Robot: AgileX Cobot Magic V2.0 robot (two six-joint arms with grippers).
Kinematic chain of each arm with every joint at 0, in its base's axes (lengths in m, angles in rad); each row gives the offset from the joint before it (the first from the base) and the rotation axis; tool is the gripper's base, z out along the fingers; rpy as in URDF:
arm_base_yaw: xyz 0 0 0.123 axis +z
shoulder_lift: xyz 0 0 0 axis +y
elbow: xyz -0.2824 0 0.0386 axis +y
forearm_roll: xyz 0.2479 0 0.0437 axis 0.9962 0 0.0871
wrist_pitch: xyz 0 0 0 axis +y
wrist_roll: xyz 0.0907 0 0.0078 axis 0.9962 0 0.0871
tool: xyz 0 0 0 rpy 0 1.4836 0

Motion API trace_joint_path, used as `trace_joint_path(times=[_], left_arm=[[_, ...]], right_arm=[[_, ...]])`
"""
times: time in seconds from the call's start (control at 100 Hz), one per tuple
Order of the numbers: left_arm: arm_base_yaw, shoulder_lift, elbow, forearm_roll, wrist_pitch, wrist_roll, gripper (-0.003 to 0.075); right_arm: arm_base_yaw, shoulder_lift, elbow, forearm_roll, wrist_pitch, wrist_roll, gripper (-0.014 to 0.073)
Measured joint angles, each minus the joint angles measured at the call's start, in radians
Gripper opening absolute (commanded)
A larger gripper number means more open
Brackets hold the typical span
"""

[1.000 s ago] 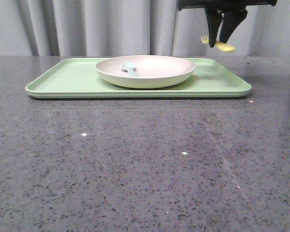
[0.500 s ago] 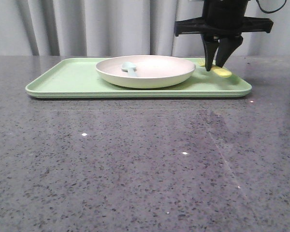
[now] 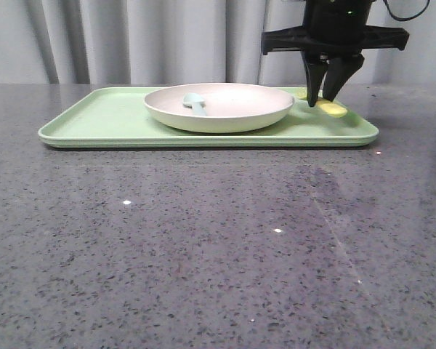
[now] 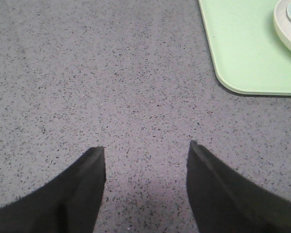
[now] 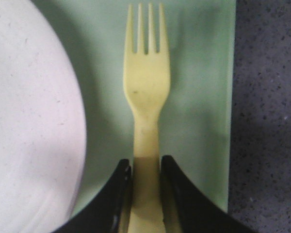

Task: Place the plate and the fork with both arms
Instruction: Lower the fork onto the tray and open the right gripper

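Lowering fork (image 5: 146,97) onto tray (image 3: 94,120), far-right worktop (image 3: 203,247), beside plate (image 3: 232,109) | right claw (image 3: 324,98) clamped on handle | left claw (image 4: 145,155) apart, idle | advice: part jaws once fork rests flat.

No text, label, brand, number or sign can be read in any of the 3 views. The plate (image 3: 219,107), the fork (image 5: 146,116), the tray (image 3: 102,123) and the table (image 3: 203,240) are seen to be unmarked.
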Motion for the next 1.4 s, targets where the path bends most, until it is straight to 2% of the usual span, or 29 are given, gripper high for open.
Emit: trace_joint_path(times=[1.09, 1.19, 1.34, 1.4], left_arm=[[0.0, 0.0, 0.0, 0.0, 0.0, 0.0, 0.0375], [0.0, 0.0, 0.0, 0.0, 0.0, 0.0, 0.0375], [0.0, 0.0, 0.0, 0.0, 0.0, 0.0, 0.0375], [0.0, 0.0, 0.0, 0.0, 0.0, 0.0, 0.0375]], right_arm=[[0.0, 0.016, 0.0, 0.0, 0.016, 0.0, 0.0064], [0.0, 0.016, 0.0, 0.0, 0.016, 0.0, 0.012], [0.0, 0.016, 0.0, 0.002, 0.018, 0.0, 0.0279], [0.0, 0.016, 0.0, 0.004, 0.018, 0.0, 0.0303]])
